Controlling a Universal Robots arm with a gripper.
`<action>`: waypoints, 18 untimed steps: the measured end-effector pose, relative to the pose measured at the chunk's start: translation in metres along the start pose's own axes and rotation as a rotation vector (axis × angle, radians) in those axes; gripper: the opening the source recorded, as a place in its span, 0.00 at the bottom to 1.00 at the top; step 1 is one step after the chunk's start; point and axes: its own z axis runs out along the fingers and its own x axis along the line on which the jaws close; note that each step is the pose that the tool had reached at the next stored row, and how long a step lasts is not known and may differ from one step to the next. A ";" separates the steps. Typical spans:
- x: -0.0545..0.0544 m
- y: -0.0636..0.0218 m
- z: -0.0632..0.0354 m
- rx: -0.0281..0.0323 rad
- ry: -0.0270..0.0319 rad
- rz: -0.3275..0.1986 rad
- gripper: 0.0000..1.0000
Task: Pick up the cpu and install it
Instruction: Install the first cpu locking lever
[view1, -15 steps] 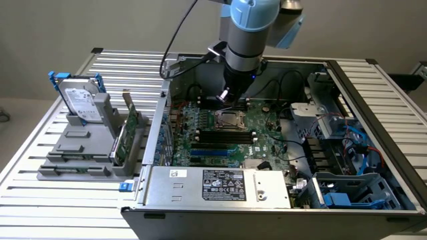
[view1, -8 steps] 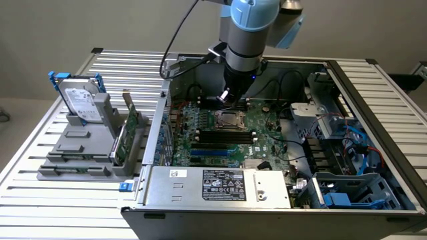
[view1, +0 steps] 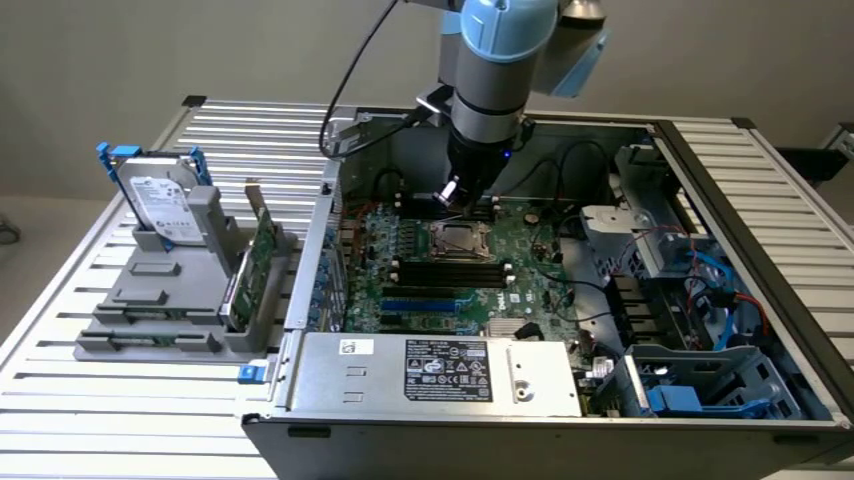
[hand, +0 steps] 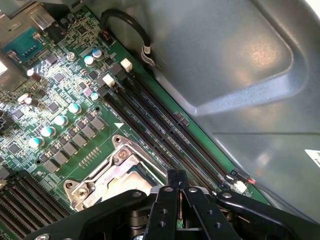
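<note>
My gripper (view1: 458, 196) hangs inside the open computer case, just above the far edge of the square metal-framed socket (view1: 461, 241) on the green motherboard (view1: 534, 290). In the wrist view the two black fingers (hand: 172, 200) stand pressed close together over the socket (hand: 100, 185). Nothing is pinched between them.
Black memory slots (hand: 165, 135) run beside the socket. The grey case wall (hand: 240, 75) rises close by. A power supply (view1: 441, 370) sits at the case front, cables and drive bays (view1: 694, 290) at the exterior view's right. A hard drive (view1: 167, 205) stands in a grey holder outside.
</note>
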 end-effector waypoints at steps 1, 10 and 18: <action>0.000 0.0000 0.0000 0.0000 0.0000 0.000 0.11; 0.004 0.0048 -0.0032 -0.0036 0.0033 0.000 0.11; 0.003 0.0064 -0.0040 -0.0151 0.0146 -0.008 0.11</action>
